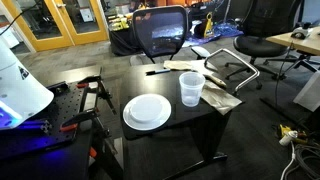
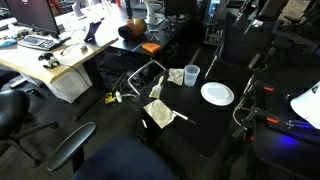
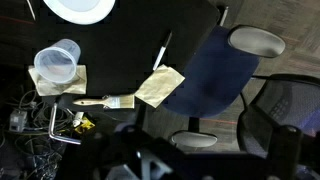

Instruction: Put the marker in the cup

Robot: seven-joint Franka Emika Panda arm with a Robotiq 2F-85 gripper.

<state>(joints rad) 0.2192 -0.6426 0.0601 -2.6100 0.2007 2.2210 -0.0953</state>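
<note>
The marker is a thin white stick lying flat near the far edge of the black table; in the wrist view it lies just beyond a tan napkin. The clear cup stands upright beside a napkin at the table's side, right of the white plate; it shows in both exterior views and in the wrist view. My gripper is a dark blur at the bottom of the wrist view, high above the table, apart from both things. It looks open and empty.
A white plate sits near the table's front. A brush and tan napkins lie between marker and cup. Office chairs stand close behind the table, with cables on the floor and a metal frame at the table's edge.
</note>
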